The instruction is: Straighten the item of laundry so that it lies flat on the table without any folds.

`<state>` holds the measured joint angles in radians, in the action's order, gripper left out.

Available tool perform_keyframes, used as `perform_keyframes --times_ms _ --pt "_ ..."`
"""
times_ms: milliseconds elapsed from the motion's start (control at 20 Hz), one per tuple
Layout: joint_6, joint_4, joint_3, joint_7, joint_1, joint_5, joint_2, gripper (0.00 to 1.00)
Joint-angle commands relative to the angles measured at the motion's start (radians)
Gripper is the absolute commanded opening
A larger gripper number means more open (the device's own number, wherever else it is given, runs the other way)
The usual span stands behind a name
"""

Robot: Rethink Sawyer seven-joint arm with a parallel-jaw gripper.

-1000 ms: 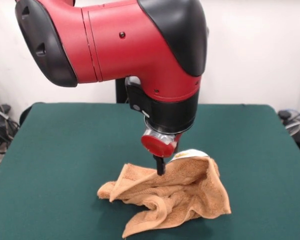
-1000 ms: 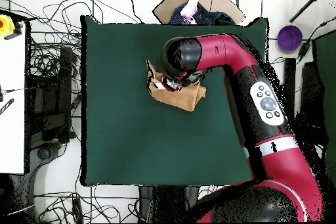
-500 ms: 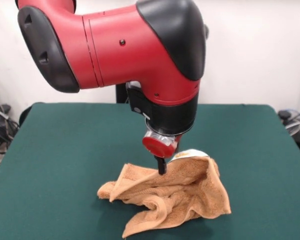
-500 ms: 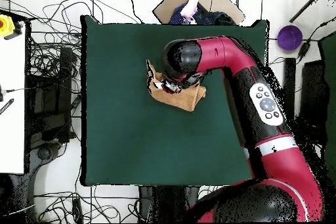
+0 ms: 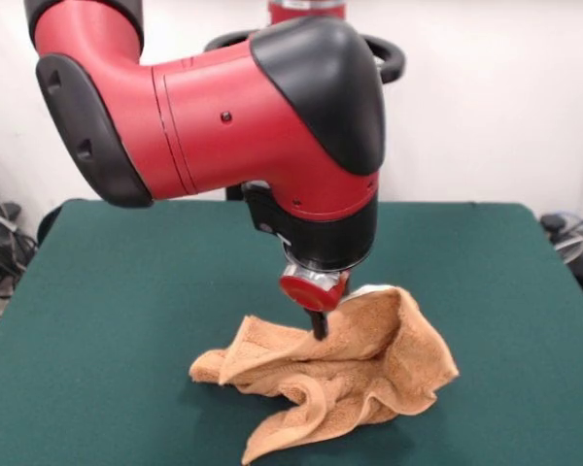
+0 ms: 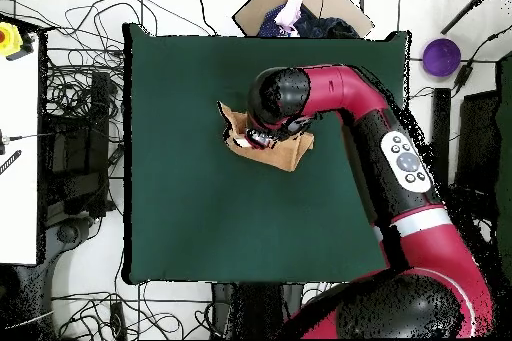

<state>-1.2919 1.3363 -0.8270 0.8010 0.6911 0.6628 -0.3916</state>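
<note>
Front view: my gripper (image 5: 319, 327) presses its dark tip into the top of the crumpled orange-tan towel (image 5: 350, 383), and whether it is clenched on the cloth or released I cannot tell (the tip is sunk in the folds). One flap of the towel stands raised just beside the tip; a narrow tail trails from the heap toward the camera. Overhead view: the towel (image 6: 282, 151) lies bunched on the green table (image 6: 190, 187), partly covered by my arm (image 6: 345, 97), nearer the table's top edge than its bottom edge.
</note>
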Motion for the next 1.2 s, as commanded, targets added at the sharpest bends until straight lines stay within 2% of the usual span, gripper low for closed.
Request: perform_keyframes --times_ms 50,400,650,700,1200 --pt "-0.024 0.098 -0.067 -0.294 0.007 -0.045 0.046 1.00" --pt "0.022 0.121 -0.095 -0.299 0.015 -0.110 0.039 1.00" --pt "0.086 0.138 -0.121 -0.319 0.032 -0.126 0.068 1.00" --pt "0.090 0.141 -0.127 -0.323 0.037 -0.128 0.073 0.00" --pt "0.118 0.154 -0.140 -0.303 0.036 -0.108 0.063 0.00"
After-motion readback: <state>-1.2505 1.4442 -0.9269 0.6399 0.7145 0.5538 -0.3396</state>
